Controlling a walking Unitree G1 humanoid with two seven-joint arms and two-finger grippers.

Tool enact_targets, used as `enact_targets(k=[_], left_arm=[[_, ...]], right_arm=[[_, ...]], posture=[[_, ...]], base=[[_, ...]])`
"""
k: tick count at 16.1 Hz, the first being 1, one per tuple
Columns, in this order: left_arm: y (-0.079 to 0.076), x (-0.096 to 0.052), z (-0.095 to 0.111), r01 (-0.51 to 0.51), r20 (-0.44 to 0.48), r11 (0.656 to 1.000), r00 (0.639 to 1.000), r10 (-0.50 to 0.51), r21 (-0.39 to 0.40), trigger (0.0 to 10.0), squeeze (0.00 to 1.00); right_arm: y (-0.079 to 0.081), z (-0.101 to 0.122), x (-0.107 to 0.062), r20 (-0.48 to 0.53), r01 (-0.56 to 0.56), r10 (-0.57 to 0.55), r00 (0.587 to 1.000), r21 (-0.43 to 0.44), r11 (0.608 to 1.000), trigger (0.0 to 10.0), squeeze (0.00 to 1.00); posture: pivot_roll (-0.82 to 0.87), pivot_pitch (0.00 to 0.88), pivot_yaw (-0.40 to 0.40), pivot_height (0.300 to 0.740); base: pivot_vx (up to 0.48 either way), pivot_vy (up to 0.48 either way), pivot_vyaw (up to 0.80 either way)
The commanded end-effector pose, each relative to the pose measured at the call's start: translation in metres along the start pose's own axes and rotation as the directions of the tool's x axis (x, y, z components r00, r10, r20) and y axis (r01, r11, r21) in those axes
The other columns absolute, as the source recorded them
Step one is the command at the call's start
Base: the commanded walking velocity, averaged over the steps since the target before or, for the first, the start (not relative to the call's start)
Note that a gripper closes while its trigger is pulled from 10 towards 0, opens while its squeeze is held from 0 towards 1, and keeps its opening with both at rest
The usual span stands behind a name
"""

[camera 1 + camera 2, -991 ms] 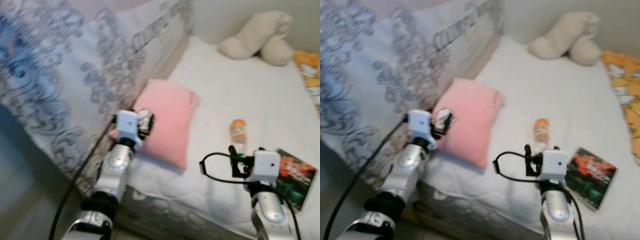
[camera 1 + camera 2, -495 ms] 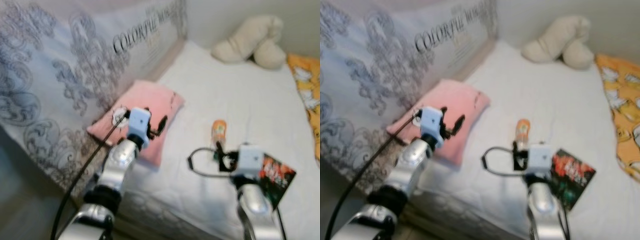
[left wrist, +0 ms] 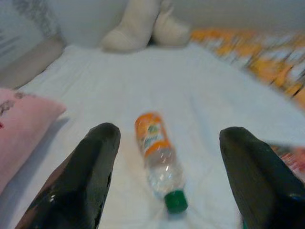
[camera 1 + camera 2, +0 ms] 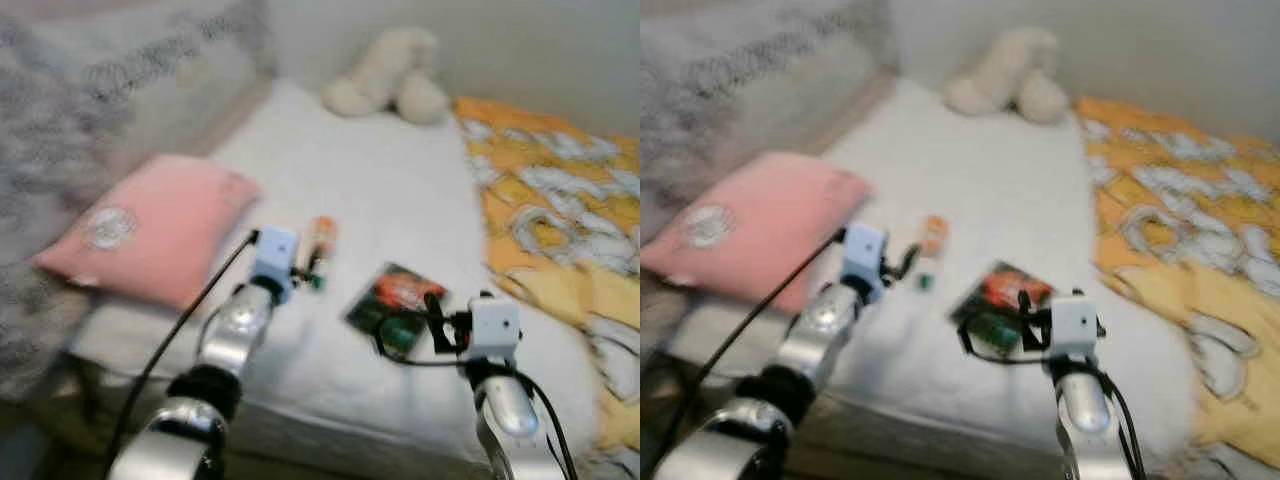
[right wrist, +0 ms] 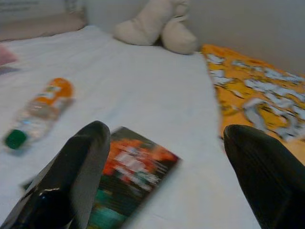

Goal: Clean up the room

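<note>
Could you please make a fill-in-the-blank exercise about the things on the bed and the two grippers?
1. The bottle lying on the bed has a cap of ____ colour.
2. The left gripper points at the bottle with its fingers ____.
3. The book lies in front of the ____ gripper.
4. The plush toy rests at the far end of the bed, next to the ____ blanket.

Missing words: green; open; right; orange

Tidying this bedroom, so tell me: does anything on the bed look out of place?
Yes. A bottle with an orange label and green cap lies on its side on the white sheet, and a book lies askew beside it. Neither belongs on a bed. The open left gripper points at the bottle.
</note>
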State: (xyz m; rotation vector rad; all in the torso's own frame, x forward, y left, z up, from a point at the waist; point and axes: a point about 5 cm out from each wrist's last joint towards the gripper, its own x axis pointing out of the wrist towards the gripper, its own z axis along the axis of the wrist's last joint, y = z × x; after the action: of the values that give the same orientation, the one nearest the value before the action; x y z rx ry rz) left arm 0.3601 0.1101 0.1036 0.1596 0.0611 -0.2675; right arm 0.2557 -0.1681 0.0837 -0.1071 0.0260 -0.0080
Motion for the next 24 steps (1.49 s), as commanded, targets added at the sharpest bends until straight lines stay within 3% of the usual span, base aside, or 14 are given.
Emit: enact_targets(k=[1, 2, 4, 7, 14, 17, 19, 20, 23, 24], left_arm=[[0.001, 0.004, 0.003, -0.041, -0.017, 0.999, 0.999, 0.04, -0.015, 10.0, 0.88], [0.009, 0.005, 0.003, -0.057, -0.026, 0.998, 0.998, 0.057, -0.015, 10.0, 1.0], [0.02, 0.006, -0.001, -0.129, -0.074, 0.992, 0.989, 0.127, -0.014, 10.0, 1.0], [0.026, 0.005, -0.001, -0.167, -0.072, 0.986, 0.983, 0.166, -0.007, 10.0, 1.0], [0.03, 0.012, 0.014, -0.142, -0.021, 0.988, 0.99, 0.141, -0.057, 10.0, 1.0], [0.03, 0.02, 0.029, -0.109, -0.007, 0.994, 0.994, 0.109, -0.03, 10.0, 1.0], [0.029, 0.027, 0.039, -0.117, -0.03, 0.993, 0.993, 0.117, 0.005, 10.0, 1.0], [0.028, 0.03, 0.043, -0.143, -0.05, 0.989, 0.988, 0.146, 0.047, 10.0, 0.0], [0.016, 0.033, 0.037, -0.129, -0.151, 0.992, 0.98, 0.127, -0.004, 10.0, 0.0], [0.017, 0.032, 0.033, -0.145, -0.168, 0.989, 0.975, 0.145, 0.014, 10.0, 0.0]], right_arm=[[-0.005, -0.002, -0.002, -0.008, 0.004, -0.004, 1.0, -0.022, 1.0, 10.0, 0.0], [-0.003, -0.005, -0.003, -0.02, 0.001, -0.001, 1.0, -0.022, 1.0, 10.0, 0.0], [-0.002, -0.007, -0.002, -0.031, -0.007, 0.007, 0.999, -0.019, 1.0, 10.0, 0.0], [-0.001, -0.009, -0.001, -0.039, -0.009, 0.009, 0.999, -0.007, 1.0, 10.0, 0.0], [0.0, -0.01, -0.007, -0.04, -0.057, 0.055, 0.998, -0.04, 0.998, 10.0, 0.0], [0.0, -0.012, -0.017, -0.047, -0.061, 0.059, 0.997, -0.051, 0.997, 10.0, 0.0], [-0.006, -0.018, -0.035, -0.082, -0.058, 0.052, 0.995, -0.075, 0.995, 10.0, 0.0], [-0.011, -0.021, -0.045, -0.106, -0.052, 0.042, 0.993, -0.085, 0.995, 10.0, 0.0], [-0.02, -0.026, -0.073, -0.169, -0.038, 0.019, 0.985, -0.105, 0.994, 10.0, 0.0], [-0.021, -0.025, -0.083, -0.182, -0.038, 0.018, 0.983, -0.108, 0.993, 10.0, 0.0]], posture=[[0.09, 0.0, -0.038, 0.74], [0.09, 0.0, -0.033, 0.74], [0.09, 0.0, -0.022, 0.74], [0.09, 0.0, -0.018, 0.74], [0.07, 0.0, -0.025, 0.74], [0.04, 0.011, -0.031, 0.74], [-0.01, 0.051, -0.037, 0.74], [-0.02, 0.068, -0.039, 0.74], [-0.08, 0.138, -0.048, 0.74], [-0.12, 0.172, -0.055, 0.74]], base=[[0.0, 0.0, -0.69], [0.0, 0.0, 0.0], [0.0, 0.0, 0.0], [0.0, 0.0, 0.0], [0.312, 0.0, 0.0], [0.446, 0.0, 0.0], [0.45, 0.0, 0.0], [0.0, 0.0, 0.0], [0.0, 0.0, 0.0], [0.0, 0.0, 0.0]])
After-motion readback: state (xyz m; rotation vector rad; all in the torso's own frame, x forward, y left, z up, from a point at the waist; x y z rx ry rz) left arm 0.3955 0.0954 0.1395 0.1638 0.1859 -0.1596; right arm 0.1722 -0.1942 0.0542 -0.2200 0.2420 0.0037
